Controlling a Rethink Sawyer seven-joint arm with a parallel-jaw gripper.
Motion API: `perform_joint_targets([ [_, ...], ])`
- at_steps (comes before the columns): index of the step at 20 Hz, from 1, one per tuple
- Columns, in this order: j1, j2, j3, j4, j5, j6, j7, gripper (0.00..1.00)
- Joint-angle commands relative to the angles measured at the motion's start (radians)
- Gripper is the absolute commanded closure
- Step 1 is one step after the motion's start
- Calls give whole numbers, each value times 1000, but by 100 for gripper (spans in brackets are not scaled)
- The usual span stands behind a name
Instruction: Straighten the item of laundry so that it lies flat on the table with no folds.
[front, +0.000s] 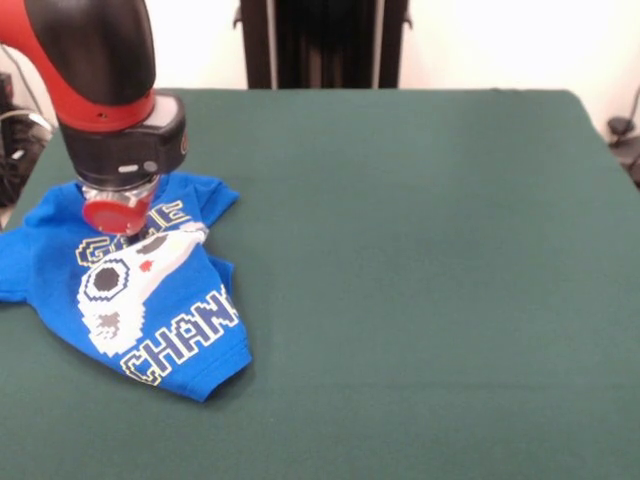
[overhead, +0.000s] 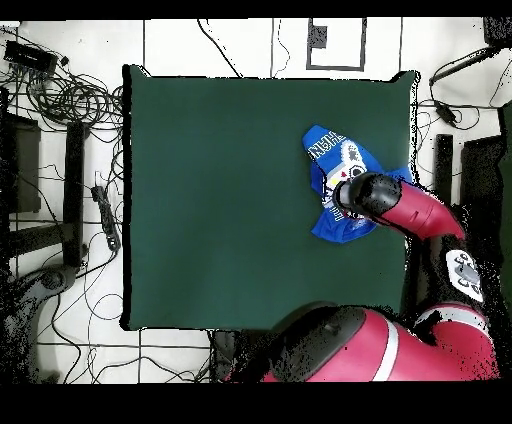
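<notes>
Pressing down on the T-shirt (front: 150, 290), the gripper (front: 120, 222) is seen; its opening cannot be told.
Lettering is shown in both views; the table (overhead: 220, 200) outline only overhead.

The dark green counter (front: 420, 260) carries only a small blue T-shirt (front: 150, 300), print side up and rumpled with folds, lying near one side edge and, as far as the arm lets one see, wholly on the cloth.
</notes>
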Motion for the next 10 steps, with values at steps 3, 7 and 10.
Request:
perform_joint_targets([
  [3,47,16,47,222,30,-155,134,100],
  [7,64,-36,44,297,55,-156,159,100],
  [10,95,-57,26,332,77,-160,192,100],
])
